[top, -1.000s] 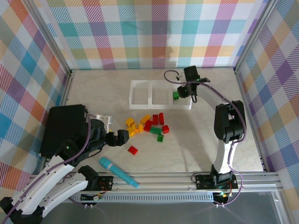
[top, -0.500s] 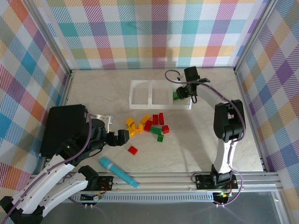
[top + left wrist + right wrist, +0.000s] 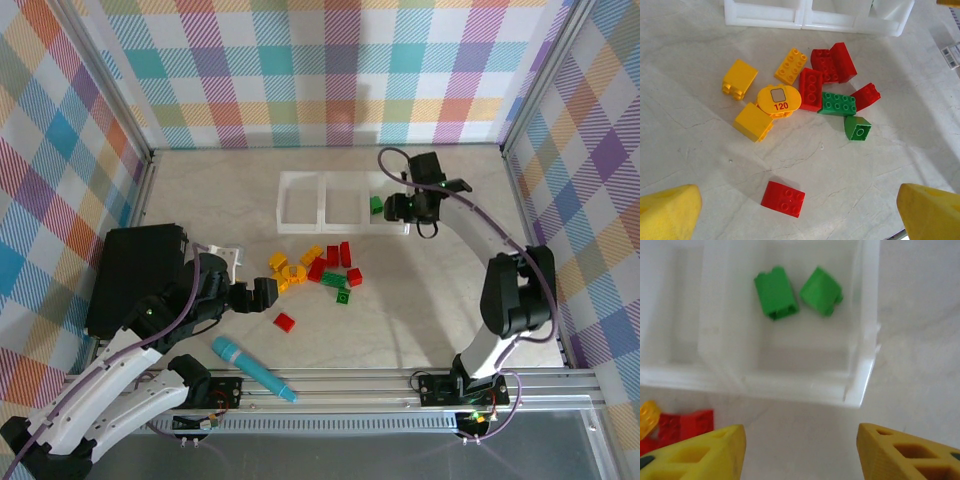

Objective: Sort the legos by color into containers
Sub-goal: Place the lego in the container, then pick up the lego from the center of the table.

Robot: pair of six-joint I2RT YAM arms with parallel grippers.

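Note:
The white three-compartment tray (image 3: 300,203) lies at the table's middle back. Two green legos (image 3: 776,292) (image 3: 821,290) rest in its right compartment. My right gripper (image 3: 400,210) (image 3: 802,455) hovers open and empty over the tray's near right corner. A pile of yellow, red and green legos (image 3: 315,265) sits in front of the tray, with a round yellow piece (image 3: 778,100) and a green brick (image 3: 838,103) among them. One red lego (image 3: 285,321) (image 3: 782,198) lies apart, nearer me. My left gripper (image 3: 263,294) (image 3: 800,220) is open, just left of that red lego.
A big black flat box (image 3: 135,275) sits at the left beside my left arm. A teal marker pen (image 3: 253,368) lies near the front rail. Bare marble stretches right of the pile and behind the tray.
My right arm has swung to the right and its gripper has drawn back from over the right compartment toward the tray's near right corner. The left arm has hardly moved.

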